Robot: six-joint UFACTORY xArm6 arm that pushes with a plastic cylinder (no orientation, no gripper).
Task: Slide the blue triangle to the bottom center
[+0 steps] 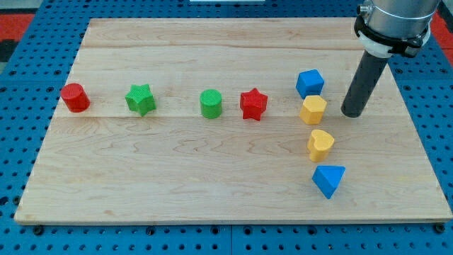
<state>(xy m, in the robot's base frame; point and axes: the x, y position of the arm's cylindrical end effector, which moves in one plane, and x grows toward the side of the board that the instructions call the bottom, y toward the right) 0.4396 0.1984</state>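
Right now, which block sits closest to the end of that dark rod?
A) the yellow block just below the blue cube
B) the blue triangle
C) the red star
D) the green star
A: my tip rests on the board just to the view's right of the yellow block, with a small gap; the blue triangle lies farther toward the view's bottom.

Robotics lab bench: wooden board (212, 184) on blue perforated mounting plate (28, 78), industrial arm (393, 21) overhead.
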